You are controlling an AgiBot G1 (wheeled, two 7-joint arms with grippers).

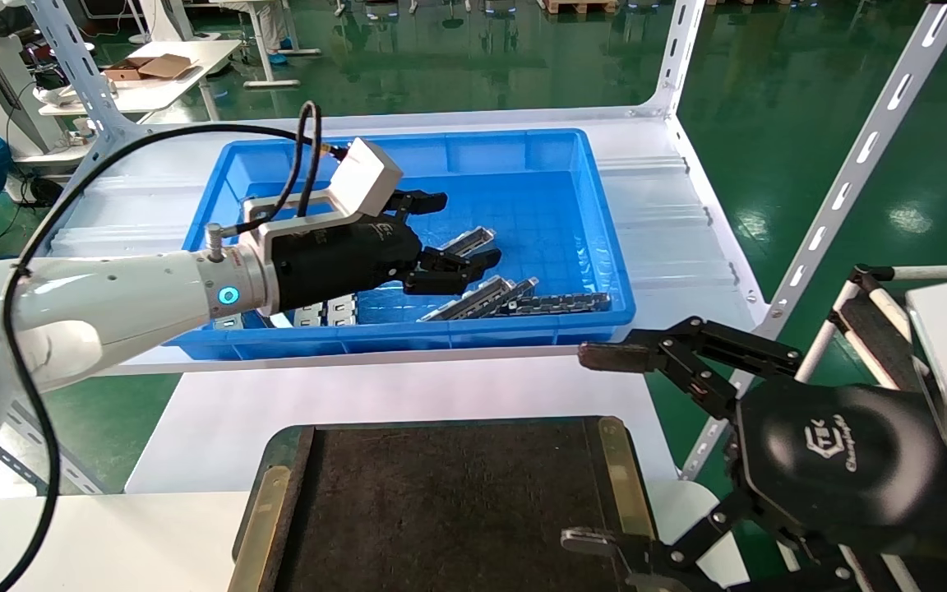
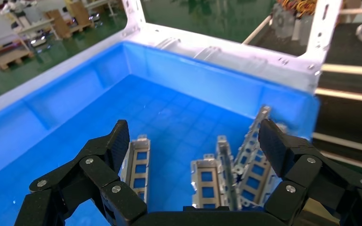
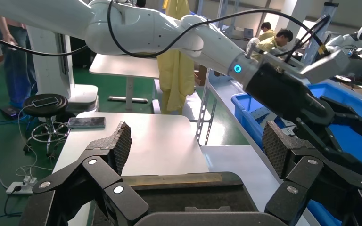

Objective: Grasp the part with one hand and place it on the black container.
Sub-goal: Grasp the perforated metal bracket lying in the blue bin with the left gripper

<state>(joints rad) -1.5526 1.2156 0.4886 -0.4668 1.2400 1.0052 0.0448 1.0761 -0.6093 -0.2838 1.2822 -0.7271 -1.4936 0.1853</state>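
- Left gripper: reaches from the 9 o'clock side of the head view into the blue plastic bin on the white shelf. Fingers are spread wide, one toward the bin's far wall and one lower, above the metal pieces. Nothing is held between them. The left wrist view shows both fingers apart with parts lying on the bin floor between them.
- Part: long silvery-grey slotted trough piece, lying on the bin floor just beside the lower finger of the left gripper. Contact cannot be determined. In the left wrist view, several such slotted pieces lie side by side on the blue floor.
- More slotted pieces lie toward the bin's near wall, beside a dark chain-like strip at their 3 o'clock. Flat grey plates lie under the gripper body.
- Black container: flat felt-like tray with brass-coloured side strips, at 6 o'clock in the head view on the white table, its visible surface bare.
- Right gripper: parked at 4 o'clock, beside the tray's right edge, fingers spread, holding nothing.
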